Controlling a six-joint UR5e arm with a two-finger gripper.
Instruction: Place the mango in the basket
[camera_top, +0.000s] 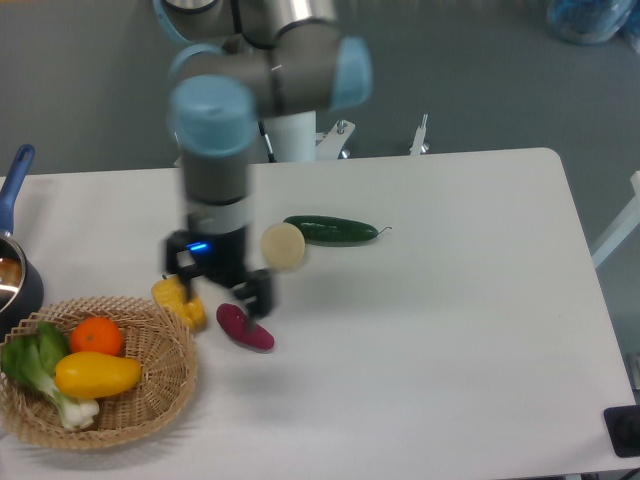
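While the mango (97, 374) lies in the basket (168, 392) at the counter's (450, 350) near left corner, beside an orange (97, 336) and leafy greens (35, 365), the tool (222, 292) hangs just beyond the rim, its fingers apart and holding nothing. A yellow bell pepper and a purple vegetable (245, 327) lie below it. Farther back rests a cucumber (331, 230).

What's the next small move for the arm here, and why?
Probably lift clear and retreat. The mango already lies inside the basket, beside the orange and leafy greens. The gripper sits outside the rim, above the table near the purple vegetable, and seems to hold nothing, so nothing appears left to place.
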